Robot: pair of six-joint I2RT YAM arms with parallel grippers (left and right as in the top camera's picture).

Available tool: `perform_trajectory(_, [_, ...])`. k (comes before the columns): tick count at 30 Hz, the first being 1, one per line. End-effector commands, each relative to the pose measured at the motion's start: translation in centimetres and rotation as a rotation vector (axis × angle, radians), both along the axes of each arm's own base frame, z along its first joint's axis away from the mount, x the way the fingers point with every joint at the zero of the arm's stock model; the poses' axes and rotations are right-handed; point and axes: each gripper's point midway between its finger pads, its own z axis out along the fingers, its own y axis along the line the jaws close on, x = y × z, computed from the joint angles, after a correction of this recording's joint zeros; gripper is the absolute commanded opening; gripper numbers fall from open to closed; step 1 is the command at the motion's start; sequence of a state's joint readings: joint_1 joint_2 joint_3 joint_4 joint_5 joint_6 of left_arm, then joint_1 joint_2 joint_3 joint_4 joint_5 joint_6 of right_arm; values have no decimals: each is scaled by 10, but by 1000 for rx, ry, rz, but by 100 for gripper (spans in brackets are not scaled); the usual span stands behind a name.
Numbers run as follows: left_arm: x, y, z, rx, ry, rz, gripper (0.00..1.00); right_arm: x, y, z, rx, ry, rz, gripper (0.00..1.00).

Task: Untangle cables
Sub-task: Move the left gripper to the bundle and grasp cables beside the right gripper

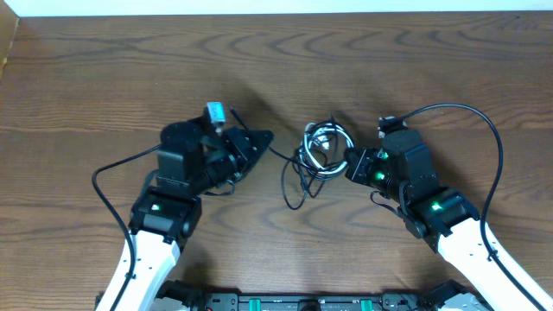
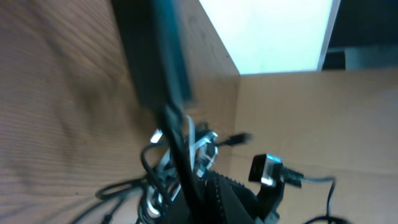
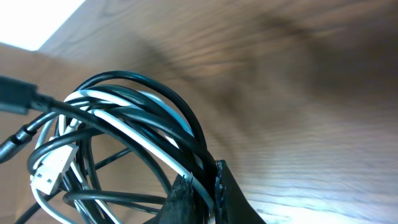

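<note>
Cables (image 1: pixel 321 149) hang in one knotted clump above the wooden table (image 1: pixel 130 69), seen from overhead, right between the two arms. The left gripper (image 1: pixel 263 138) points at the clump from just beside it, and a single black cable (image 1: pixel 283 155) runs from its tip into the knot. The right gripper (image 1: pixel 350 164) bites the clump's right side.

From the left wrist, everything is blurred, but the dark fingers look clenched, with that black strand trailing from them down to the tangle.

From the right wrist, the claw is clamped on several strands at once, black ones and the white cable (image 3: pixel 143 134), at the bottom of the coil. A white plug (image 3: pixel 50 171) hangs loose inside the loop.

To my eye, the step in hand is drawing the one black strand out. It would go best pulled slowly and low, away from the right arm, which should anchor the rest. A plug could catch in the loop.
</note>
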State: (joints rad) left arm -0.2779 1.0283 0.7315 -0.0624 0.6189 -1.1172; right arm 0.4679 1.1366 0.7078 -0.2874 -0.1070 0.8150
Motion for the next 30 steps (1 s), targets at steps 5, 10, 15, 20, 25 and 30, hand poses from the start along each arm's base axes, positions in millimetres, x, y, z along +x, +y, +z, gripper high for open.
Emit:
perform_trajectory(5, [1, -6, -6, 166, -95, 55, 13, 5, -9, 4, -32, -12, -68, 1])
perform_trajectory(10, [-1, 1, -20, 218, -47, 88, 8, 5, -9, 4, -32, -12, -68, 1])
perform_trajectory(15, [-13, 6, -46, 256, 74, 81, 8, 5, -8, 5, -27, -15, -64, 1])
perform_trajectory(20, [-23, -9, -65, 251, 175, 51, 8, 3, 3, 10, 22, -18, -15, 1])
perform_trajectory(25, [-25, -39, -73, 242, 167, -16, 8, -3, 22, 19, 103, -17, 75, 1])
perform_trajectory(30, [-20, -43, -89, 277, 188, -10, 8, -5, 23, 17, 80, -26, 112, 1])
